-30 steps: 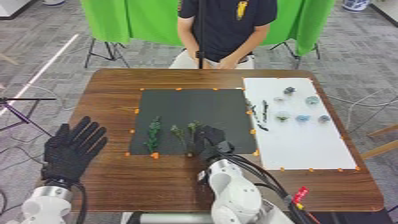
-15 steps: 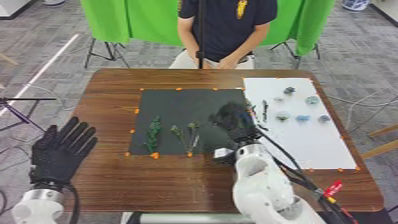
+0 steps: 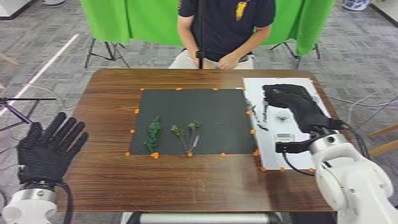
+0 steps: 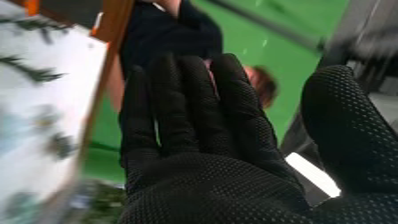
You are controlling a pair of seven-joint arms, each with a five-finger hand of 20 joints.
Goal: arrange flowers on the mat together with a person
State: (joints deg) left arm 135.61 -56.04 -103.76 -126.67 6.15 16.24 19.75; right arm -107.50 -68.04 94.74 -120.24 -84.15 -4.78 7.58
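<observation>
In the head view my right hand (image 3: 291,96) is over the far part of the white mat (image 3: 277,161), hiding most of the flowers there; a pale flower (image 3: 282,115) shows beside it. The right wrist view has the right hand (image 4: 209,170) open, fingers straight and holding nothing, with green stems (image 4: 31,70) on the white mat (image 4: 62,90). Three green sprigs lie on the black mat (image 3: 195,104): a leafy one (image 3: 153,134) and two thinner ones (image 3: 179,133) close together. My left hand (image 3: 49,150) is open at the table's left edge.
The brown table (image 3: 178,185) carries both mats, with orange tape marks around them. Dark stems (image 3: 264,111) lie along the white mat's left side. A person sits at the far edge, hands together. A green cloth (image 3: 133,22) hangs behind.
My right hand has moved from the black mat's near right part away and rightward over the white mat. My left hand has shifted slightly left. The sprigs on the black mat lie as before.
</observation>
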